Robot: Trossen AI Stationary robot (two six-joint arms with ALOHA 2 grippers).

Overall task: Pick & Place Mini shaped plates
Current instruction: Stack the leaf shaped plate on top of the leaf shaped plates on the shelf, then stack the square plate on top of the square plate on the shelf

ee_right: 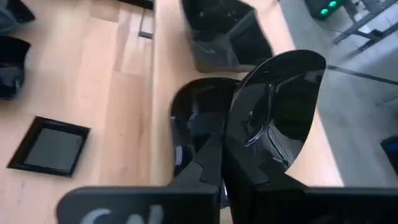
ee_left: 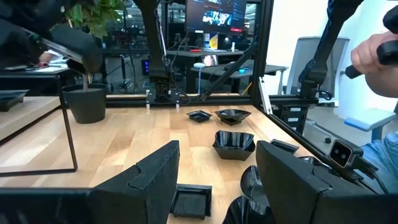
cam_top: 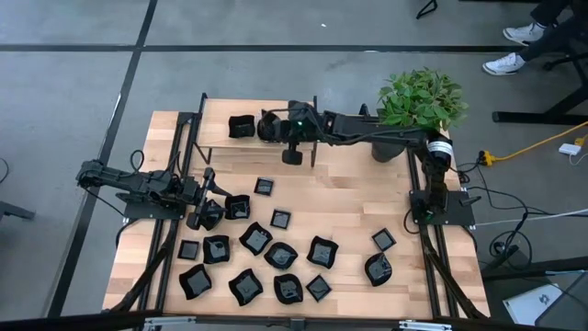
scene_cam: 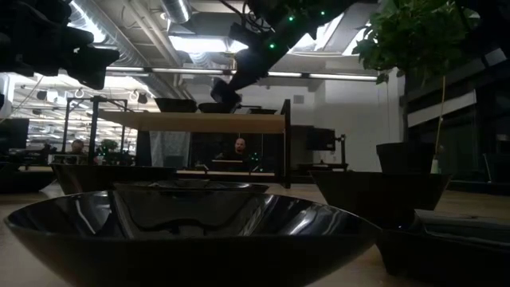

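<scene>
Several glossy black mini shaped plates [cam_top: 276, 253] lie on the near half of the wooden table. Two more rest on the raised shelf [cam_top: 220, 138] at the far side: a deeper square one [ee_right: 227, 34] and a small flat square one [ee_right: 193, 118]. My right gripper [ee_right: 222, 149] reaches over the shelf, shut on a rounder black plate [ee_right: 280, 106]. In the low view that gripper [scene_cam: 227, 92] hangs over the shelf top [scene_cam: 199, 121]. My left gripper [ee_left: 217, 186] waits open at the table's left, with a small square plate [ee_left: 191, 200] lying beyond its fingers. My right gripper pinches the plate's rim [ee_right: 239, 146] between its two fingers, coming from the table's right and slanting down. The plate stands tipped up on edge beyond the fingers, its hollow side facing the camera. Whether it touches the shelf beneath it, I cannot tell.
A dark pot with a green plant [cam_top: 418, 101] stands at the far right, beside my right arm. The shelf's black frame legs [ee_left: 69, 134] stand on the table. A person [ee_left: 379, 53] is beyond the table's right edge.
</scene>
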